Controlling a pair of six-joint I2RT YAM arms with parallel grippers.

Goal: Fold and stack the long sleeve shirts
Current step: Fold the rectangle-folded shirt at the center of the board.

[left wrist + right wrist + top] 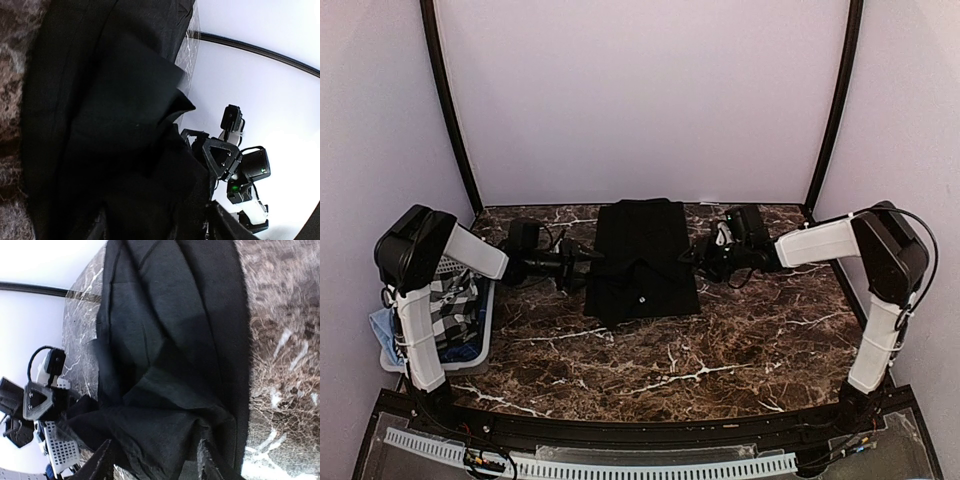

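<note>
A white slotted strip was seen lying closest, along the near edge below the two arm bases. Beyond it, a counter of glossy dark brown stone with white veins was enclosed by plain pale walls and two curved black posts. A black shirt of soft matte cloth was laid flat at the middle of the far half, folded into a rough rectangle. Its long axis ran from the far edge towards the near edge, and the near end was slightly wider. One small pale button was seen near that end.

The left gripper was open at the shirt's left edge. The right gripper was likewise open at its right edge.

A white slatted basket holding checked cloth was set at the left edge, by the near left corner.
</note>
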